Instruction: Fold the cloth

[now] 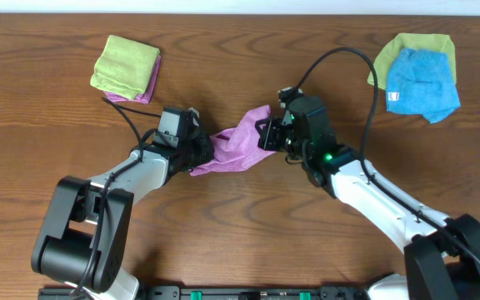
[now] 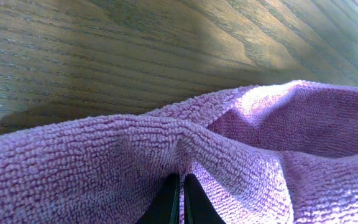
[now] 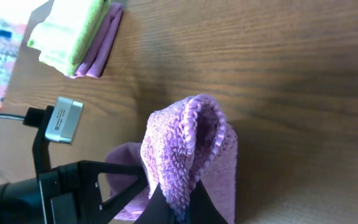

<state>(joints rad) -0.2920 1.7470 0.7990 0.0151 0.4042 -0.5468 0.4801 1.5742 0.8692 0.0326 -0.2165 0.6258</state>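
The lilac cloth (image 1: 238,143) hangs bunched and stretched between my two grippers at the middle of the wooden table. My left gripper (image 1: 200,152) is shut on the cloth's left end; in the left wrist view the cloth (image 2: 166,155) fills the lower half of the frame and the fingertips (image 2: 179,186) pinch a fold. My right gripper (image 1: 267,133) is shut on the cloth's right end, held a little above the table. In the right wrist view the fingertips (image 3: 179,208) pinch a hemmed edge of the cloth (image 3: 188,149). No white tag shows on the lilac cloth.
A lime-green cloth (image 1: 125,63) lies folded on a small purple folded cloth (image 1: 144,90) at the back left. A blue cloth (image 1: 422,82) lies on another lime-green cloth (image 1: 415,46) at the back right. The left arm's camera (image 3: 64,119) shows in the right wrist view.
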